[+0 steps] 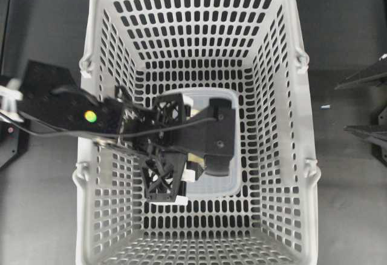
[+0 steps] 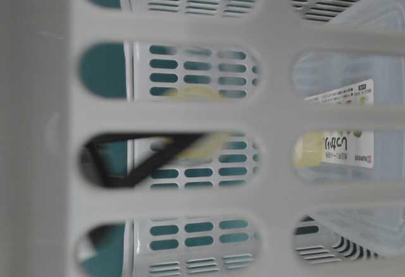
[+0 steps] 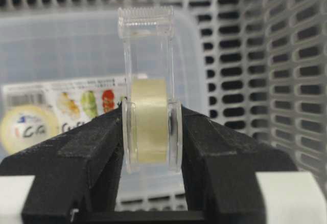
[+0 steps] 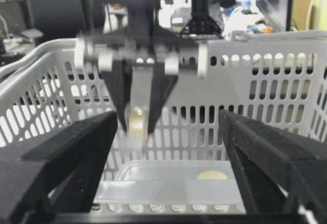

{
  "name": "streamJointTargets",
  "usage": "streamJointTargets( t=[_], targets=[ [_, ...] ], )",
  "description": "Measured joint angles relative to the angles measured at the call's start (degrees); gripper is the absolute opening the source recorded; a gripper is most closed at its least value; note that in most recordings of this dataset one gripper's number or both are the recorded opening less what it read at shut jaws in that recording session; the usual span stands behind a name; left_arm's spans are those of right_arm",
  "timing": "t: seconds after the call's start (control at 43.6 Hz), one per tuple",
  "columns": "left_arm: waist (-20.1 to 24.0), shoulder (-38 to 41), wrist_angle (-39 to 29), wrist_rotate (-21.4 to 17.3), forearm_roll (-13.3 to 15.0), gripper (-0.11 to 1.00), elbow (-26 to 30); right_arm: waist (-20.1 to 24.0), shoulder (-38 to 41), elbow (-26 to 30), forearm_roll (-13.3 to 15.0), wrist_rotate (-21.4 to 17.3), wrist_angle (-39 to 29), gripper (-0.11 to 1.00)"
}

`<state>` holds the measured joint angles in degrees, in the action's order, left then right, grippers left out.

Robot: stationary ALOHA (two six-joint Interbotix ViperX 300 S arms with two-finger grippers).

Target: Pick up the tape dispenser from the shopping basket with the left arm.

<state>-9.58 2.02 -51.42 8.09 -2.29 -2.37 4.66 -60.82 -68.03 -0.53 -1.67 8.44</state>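
Closest in the left wrist view, the left hand (image 3: 151, 132) pinches the tape dispenser (image 3: 149, 93) from both sides, its black fingers (image 3: 87, 152) pressed against the clear casing at the pale yellow roll, with the serrated cutter end standing upright above them. Just behind the dispenser lies a translucent container (image 3: 56, 45) with a printed label of coloured marks, and beyond that rise the slotted walls of the shopping basket (image 3: 296, 81). In the right wrist view the dispenser (image 4: 137, 124) hangs clear above the container (image 4: 168, 180) on the basket floor, still below the basket's rim (image 4: 265, 36); the picture is blurred around the holding hand (image 4: 138, 116). That view's foreground shows the right hand (image 4: 168, 173) with its fingers spread wide apart, outside the basket wall. From overhead, the left arm (image 1: 72, 111) reaches over the basket's left rim (image 1: 91, 95) into its middle, where its hand (image 1: 175, 156) sits over the container (image 1: 233, 114). The basket rests on a dark grey worktop (image 1: 347, 35). Beyond the basket, the right wrist view shows a cluttered room with dark equipment and assorted items, too blurred to name.
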Motion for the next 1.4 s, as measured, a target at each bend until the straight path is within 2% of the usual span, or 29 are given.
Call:
streamJointTargets(
  t=[0.161,0.275,1.399],
  targets=[
    [0.26,-0.09,-9.05,0.00,0.00,0.29,8.44,-0.09,-0.09,-0.09,0.00,0.00,0.00,0.76],
    [0.44,-0.09,-12.30,-0.09,0.09,0.29,11.51,-0.09,-0.09,-0.09,0.00,0.00,0.00,0.76],
    [0.79,-0.09,-12.92,0.09,0.00,0.29,11.69,0.00,-0.79,-0.09,0.00,0.00,0.00,0.76]
  ],
)
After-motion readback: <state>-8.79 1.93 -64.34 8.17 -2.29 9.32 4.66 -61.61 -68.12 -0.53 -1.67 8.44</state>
